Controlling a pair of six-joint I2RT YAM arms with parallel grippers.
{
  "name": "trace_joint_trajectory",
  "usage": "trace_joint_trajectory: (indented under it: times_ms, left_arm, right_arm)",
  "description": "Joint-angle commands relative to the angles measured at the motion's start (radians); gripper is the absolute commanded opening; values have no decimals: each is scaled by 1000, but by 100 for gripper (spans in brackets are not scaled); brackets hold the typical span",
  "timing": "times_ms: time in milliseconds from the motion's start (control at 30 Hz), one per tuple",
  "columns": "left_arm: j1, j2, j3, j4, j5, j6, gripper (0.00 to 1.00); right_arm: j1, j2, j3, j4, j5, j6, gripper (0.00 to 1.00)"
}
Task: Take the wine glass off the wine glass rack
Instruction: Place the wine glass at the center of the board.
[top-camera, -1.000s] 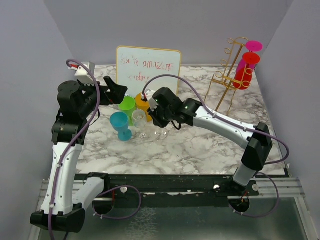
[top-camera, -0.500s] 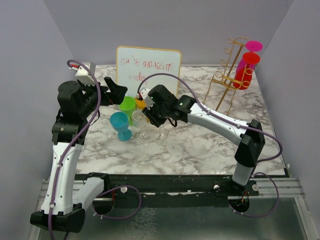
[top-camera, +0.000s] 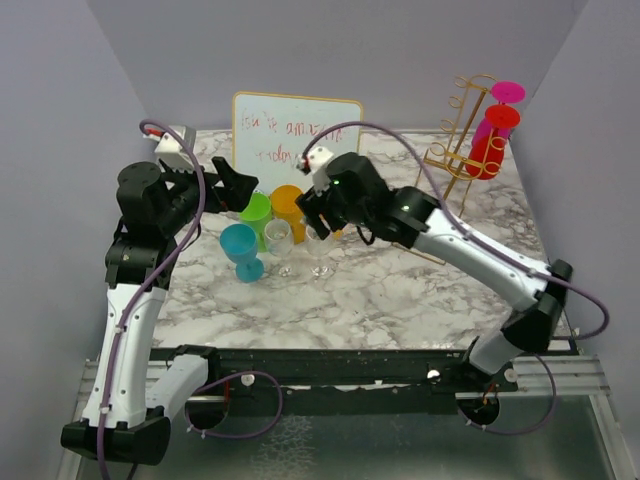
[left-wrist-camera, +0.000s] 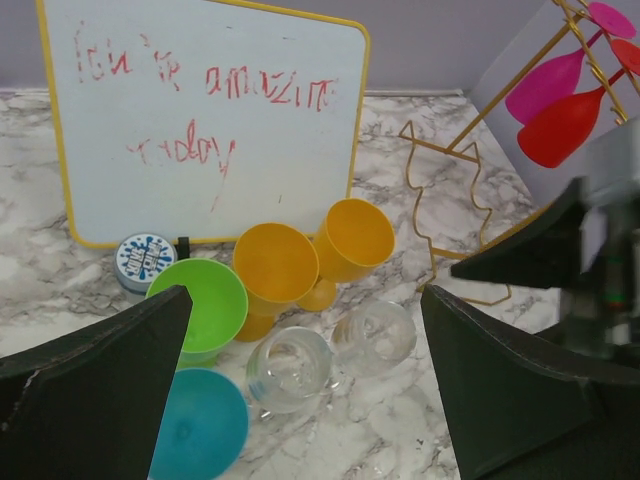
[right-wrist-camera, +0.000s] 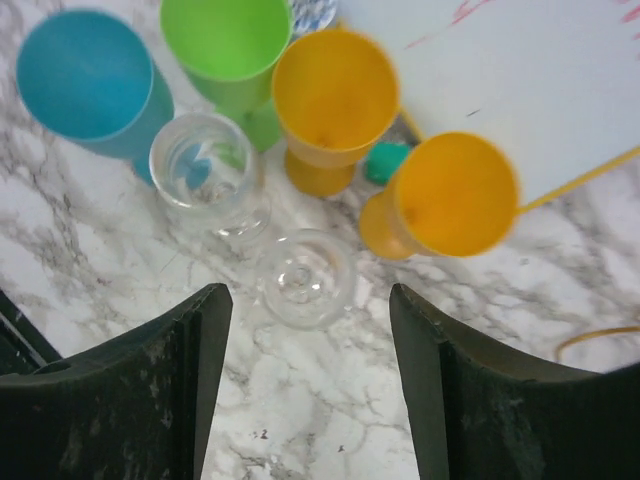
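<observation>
The clear wine glass (right-wrist-camera: 305, 278) stands upright on the marble surface (right-wrist-camera: 330, 420), directly beneath the right pincer (right-wrist-camera: 310, 310), which is spread wide, fingers clear of it.

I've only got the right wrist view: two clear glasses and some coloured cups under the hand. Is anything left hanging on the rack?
Observer: Yes. Two glasses hang on the wine glass rack: a pink glass and a red glass.
Operator: Where does the rack stand?
Observer: In the far right corner of the table, to the right of the whiteboard.
Operator: And the left hand?
Observer: The left hand is open and empty, beside the green cup.
</observation>
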Motion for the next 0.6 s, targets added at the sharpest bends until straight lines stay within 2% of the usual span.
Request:
trace_joint_trajectory:
  times_ms: [0, 100, 133, 233, 333, 467, 567]
  left_arm:
    - [6, 15, -34, 54, 121, -2, 99]
    - [5, 23, -47, 87, 143, -10, 99]
    - [5, 27, -50, 100, 146, -13, 99]
    - [-6, 50, -58, 160, 173, -36, 99]
    - [-48, 85, -37, 187, 172, -48, 99]
    - [-147, 119, -32, 211, 104, -37, 99]
    - [-272, 155, -28, 218, 46, -12, 99]
  right_arm:
    - [-3, -216, -27, 122, 282, 18, 74]
    - [-63, -306, -67, 188, 405, 26, 80]
    - [-126, -326, -70, 186, 373, 61, 81]
    - [-384, -349, -19, 158, 136, 182, 81]
    - [-462, -340, 65, 140, 58, 171, 81]
    - [-538, -320, 121, 131, 82, 191, 81]
    - [-723, -326, 112, 125, -1, 263, 81]
